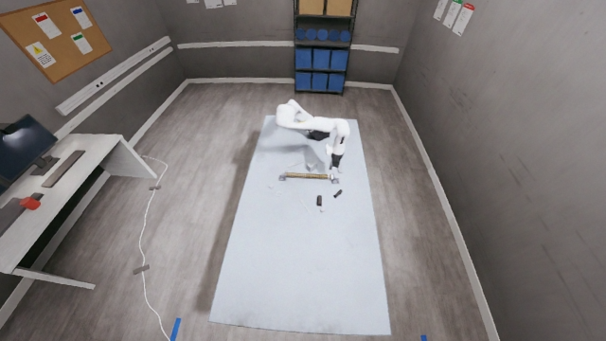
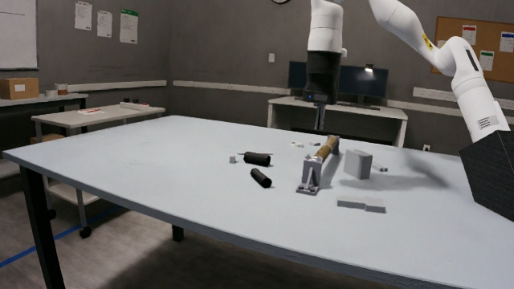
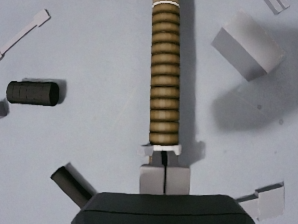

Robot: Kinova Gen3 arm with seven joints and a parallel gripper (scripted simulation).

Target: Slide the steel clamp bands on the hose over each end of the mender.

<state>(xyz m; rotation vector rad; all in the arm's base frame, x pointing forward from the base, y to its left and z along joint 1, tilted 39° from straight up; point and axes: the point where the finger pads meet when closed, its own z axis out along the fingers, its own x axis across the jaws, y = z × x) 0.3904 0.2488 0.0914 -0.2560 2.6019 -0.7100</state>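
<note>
A tan ribbed hose (image 3: 164,56) lies straight between two small grey stands; it also shows in the exterior view (image 2: 326,148) and the top view (image 1: 307,175). One pale steel band (image 3: 165,4) sits far along the hose. A second band (image 3: 164,140) sits at the hose end nearest my fingers. My gripper (image 3: 163,164) is shut and empty, hanging above the near stand (image 2: 311,177), just off that hose end. It is clear of the hose in the exterior view (image 2: 320,116).
A grey block (image 2: 357,163) stands right of the hose. Two black cylinders (image 2: 257,158) (image 2: 261,177) lie to its left. Flat grey pieces (image 2: 361,203) and thin strips lie scattered around. A dark box (image 2: 490,177) stands at the table's right.
</note>
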